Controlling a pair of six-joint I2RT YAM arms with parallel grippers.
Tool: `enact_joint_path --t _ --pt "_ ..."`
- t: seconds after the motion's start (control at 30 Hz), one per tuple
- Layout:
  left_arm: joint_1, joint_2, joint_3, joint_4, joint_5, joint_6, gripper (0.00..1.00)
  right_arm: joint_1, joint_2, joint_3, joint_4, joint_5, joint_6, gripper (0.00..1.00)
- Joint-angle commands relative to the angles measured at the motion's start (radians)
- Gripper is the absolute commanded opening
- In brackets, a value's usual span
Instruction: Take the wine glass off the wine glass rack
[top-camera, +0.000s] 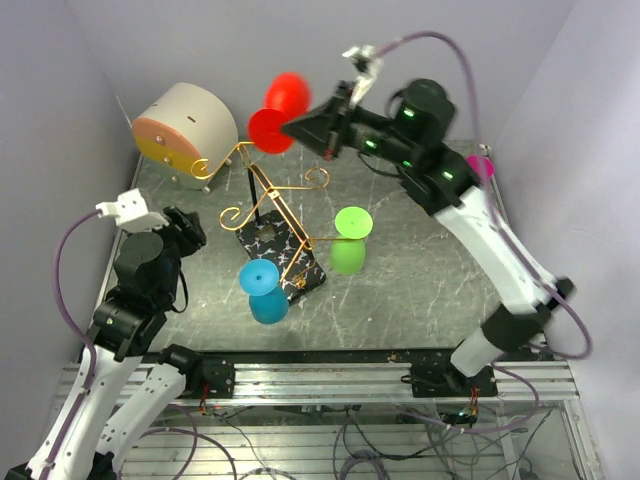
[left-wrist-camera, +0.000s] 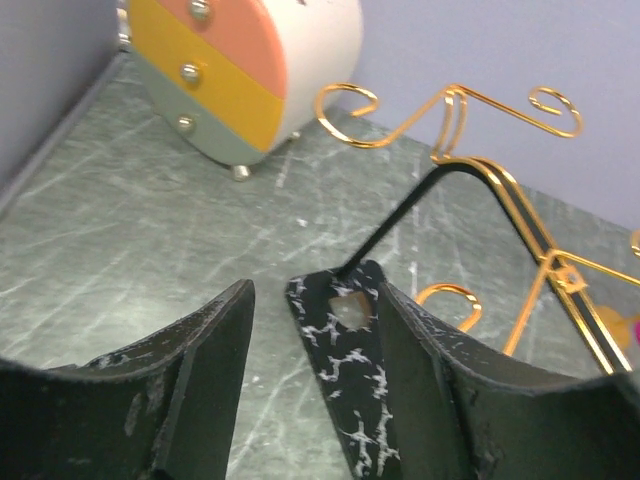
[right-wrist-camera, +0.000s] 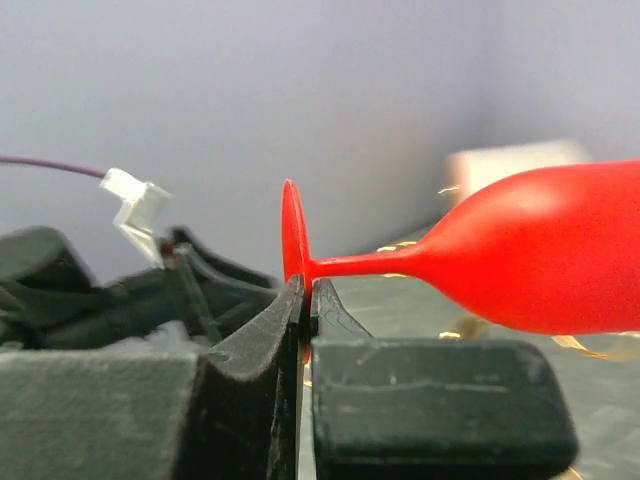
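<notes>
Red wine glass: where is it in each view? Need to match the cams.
Top external: red wine glass at top centre, held by the right tool.
Left wrist: not in it.
Right wrist: centre to right edge, foot pinched in the tool.
Shared landmark: wine glass rack; in the right wrist view only blurred gold wire behind the glass.

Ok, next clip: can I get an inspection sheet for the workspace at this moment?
Surface: marbled grey-green table.
Job's things: red glass held sideways near the rear arm of the rack; green glass and blue glass hang on it.
Clutter: round drawer box; pink item, partly hidden.
Grippers: right gripper shut on the red glass's foot; left gripper open in the air left of the rack.
Cables: a purple cable on each arm.
Surroundings: lilac walls.
</notes>
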Motion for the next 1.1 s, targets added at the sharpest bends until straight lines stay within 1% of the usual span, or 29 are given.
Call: enact_joint_path --t 0.0,0.03,0.1,0.17,0.27,0.33,0.4,0.47,0.53,0.63,0.7,0.83,1.07 --pt "0.002 0.091 0.08 0.092 0.217 -0.075 0.68 0.008 -0.277 -0.252 0.028 0.443 -0.491 0.0" --pt "0.002 0.128 0.116 0.101 0.279 -0.091 0.69 0.01 -0.337 -0.329 0.061 0.528 -0.558 0.0" --pt "0.002 0.211 0.205 0.119 0.414 -0.126 0.71 0.01 -0.44 -0.475 0.134 0.644 -0.683 0.0" --pt "0.002 0.304 0.305 0.142 0.564 -0.169 0.71 0.01 -0.517 -0.594 0.18 0.694 -0.777 0.0" --pt "0.002 0.432 0.443 0.197 0.796 -0.268 0.72 0.01 -0.593 -0.715 0.211 0.707 -0.863 0.0" --pt "0.002 0.505 0.492 0.252 0.929 -0.348 0.72 0.013 -0.625 -0.78 0.22 0.689 -0.912 0.0" --pt "0.002 0.577 0.514 0.318 1.067 -0.443 0.72 0.02 -0.662 -0.861 0.281 0.701 -0.943 0.0" --pt "0.002 0.624 0.517 0.39 1.158 -0.541 0.71 0.028 -0.697 -0.917 0.339 0.72 -0.969 0.0" --pt "0.002 0.661 0.504 0.458 1.239 -0.642 0.71 0.033 -0.717 -0.952 0.37 0.705 -0.992 0.0" --pt "0.002 0.703 0.464 0.562 1.334 -0.786 0.7 0.046 -0.715 -0.965 0.383 0.676 -1.016 0.0" --pt "0.002 0.717 0.447 0.59 1.37 -0.839 0.7 0.055 -0.708 -0.964 0.387 0.663 -1.031 0.0" --pt "0.002 0.732 0.44 0.574 1.395 -0.869 0.7 0.07 -0.694 -0.967 0.401 0.641 -1.066 0.0" --pt "0.002 0.742 0.37 0.706 1.42 -0.99 0.7 0.118 -0.652 -0.972 0.444 0.687 -1.144 0.0"
